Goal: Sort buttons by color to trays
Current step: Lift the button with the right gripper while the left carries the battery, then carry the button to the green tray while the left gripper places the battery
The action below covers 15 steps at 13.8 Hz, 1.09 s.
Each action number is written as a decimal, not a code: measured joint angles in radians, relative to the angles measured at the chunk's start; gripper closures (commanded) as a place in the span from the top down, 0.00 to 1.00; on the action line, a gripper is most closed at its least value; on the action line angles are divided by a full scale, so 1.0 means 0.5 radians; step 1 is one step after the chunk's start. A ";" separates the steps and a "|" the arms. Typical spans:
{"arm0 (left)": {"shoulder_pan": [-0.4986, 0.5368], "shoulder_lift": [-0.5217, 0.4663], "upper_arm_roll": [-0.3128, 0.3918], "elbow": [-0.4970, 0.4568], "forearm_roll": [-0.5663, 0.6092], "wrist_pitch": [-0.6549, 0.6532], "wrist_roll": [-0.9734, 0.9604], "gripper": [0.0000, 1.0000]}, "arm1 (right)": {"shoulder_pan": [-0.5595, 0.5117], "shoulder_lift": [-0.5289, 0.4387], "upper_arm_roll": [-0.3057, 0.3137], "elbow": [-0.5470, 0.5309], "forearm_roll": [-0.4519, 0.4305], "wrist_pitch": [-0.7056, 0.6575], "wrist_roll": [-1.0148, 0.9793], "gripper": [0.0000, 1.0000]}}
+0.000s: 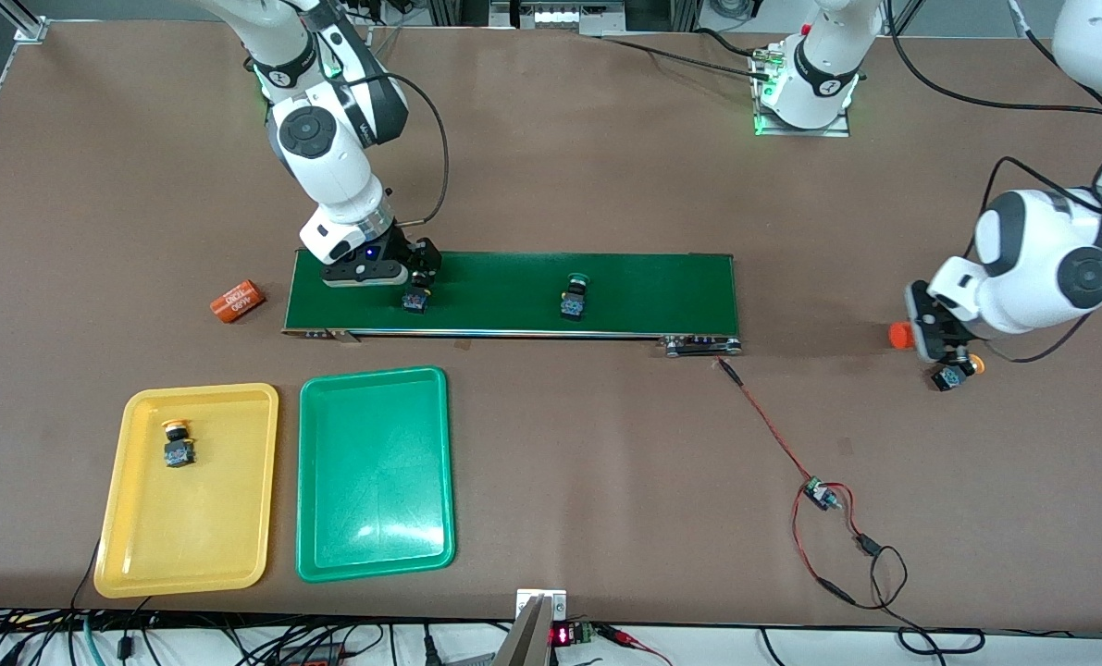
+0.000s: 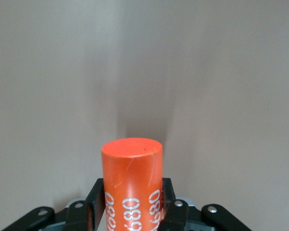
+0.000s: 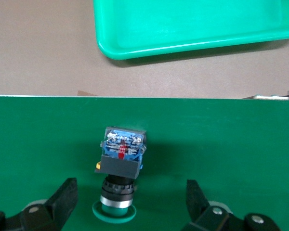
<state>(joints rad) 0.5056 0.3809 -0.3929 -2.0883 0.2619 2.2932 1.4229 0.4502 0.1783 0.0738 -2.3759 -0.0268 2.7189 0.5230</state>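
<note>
Right gripper [image 3: 127,202] wide open, straddling green-capped button [image 3: 120,166] on conveyor belt [image 1: 643,287]. Left gripper [image 2: 132,204] clamped on orange cylinder [image 2: 132,183] above table [image 1: 551,185]. Yellow-capped button [image 1: 179,446] in yellow tray [image 1: 143,546]; green tray [image 1: 375,518] alongside.

Even, bright overhead light, soft short shadows under arms, white glare patch on green tray [image 1: 375,532], front view sharp, orange cylinder [image 2: 132,185] casts soft blurry shadow on tabletop, right wrist pic crisp

You see a shallow yellow plastic tray [image 1: 143,555] beside a shallow green plastic tray [image 1: 375,546] on the brown desk [image 1: 606,462]. The long conveyor belt [image 1: 652,291] is dark green. The plastic cylinder [image 2: 132,185] is orange with white print.
</note>
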 measured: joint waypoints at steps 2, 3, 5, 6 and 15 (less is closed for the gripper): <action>-0.144 -0.061 -0.075 0.000 0.000 -0.033 -0.012 0.00 | 0.000 0.010 -0.001 0.003 -0.017 -0.002 0.000 1.00; -0.216 -0.094 -0.110 0.000 0.000 -0.038 -0.017 0.00 | -0.001 0.015 -0.002 0.007 -0.025 -0.002 0.000 1.00; -0.315 -0.152 -0.226 -0.001 0.000 -0.043 -0.022 0.00 | -0.001 0.022 -0.008 0.014 -0.048 -0.004 -0.001 1.00; -0.345 -0.174 -0.298 -0.001 0.000 -0.045 -0.037 0.00 | -0.003 0.024 -0.012 0.015 -0.057 -0.005 -0.001 0.94; -0.716 -0.196 -0.600 -0.034 -0.001 -0.045 -0.223 0.00 | -0.008 0.101 -0.185 0.059 -0.068 -0.011 -0.258 0.60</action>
<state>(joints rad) 0.1475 0.2829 -0.6931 -2.1054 0.2616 2.2708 1.3116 0.4463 0.2288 -0.0187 -2.3461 -0.0607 2.7136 0.3942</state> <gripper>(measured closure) 0.498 0.247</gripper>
